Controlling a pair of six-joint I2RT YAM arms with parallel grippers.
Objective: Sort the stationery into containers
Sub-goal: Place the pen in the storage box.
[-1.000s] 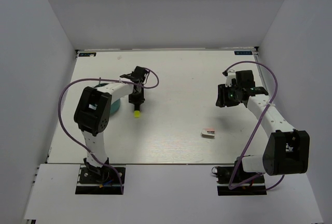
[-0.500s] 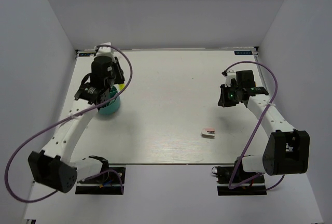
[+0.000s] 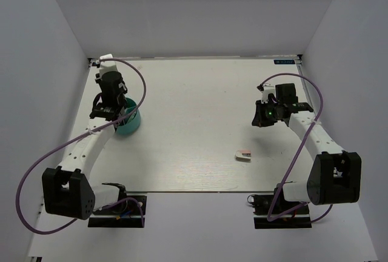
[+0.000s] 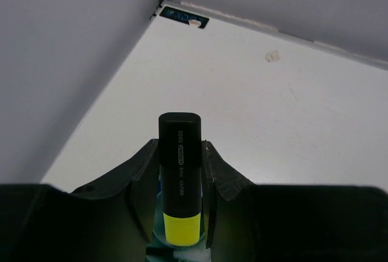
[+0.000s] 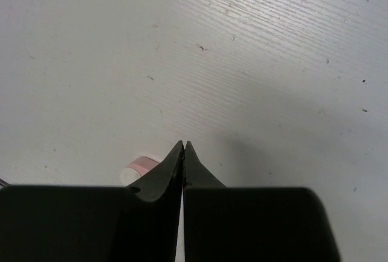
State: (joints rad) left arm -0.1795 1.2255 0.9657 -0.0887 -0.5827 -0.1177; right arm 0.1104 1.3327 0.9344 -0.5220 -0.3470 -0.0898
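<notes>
White tabletop (image 3: 200, 92), boxed in by pale walls, fills the overhead view. Nearest your arm bases, toward the right, a small pink-and-white block (image 3: 243, 155) lies flat and alone. Just beyond it your right claw (image 3: 258, 119) hangs above the bare surface, its fingers pressed together on nothing. Seen from that wrist, the block's pink edge peeks out beside the closed tips. Across on the left, at about the same depth, your left claw (image 3: 114, 114) hovers over the left rim of the round teal holder (image 3: 130, 125). It is clamped on a black marker (image 4: 179, 165) with a yellow end. The yellow end sits deep between the fingers and the black end juts past their tips. You cannot tell which compartment lies beneath.

The marker looks light, stiff and smooth, so it may slide if the grip loosens; pinching the barrel's sides seems sound. The block looks light and low, probably a small stapler, hard and stiff. Take it across its narrow sides, tips close to the tabletop.
</notes>
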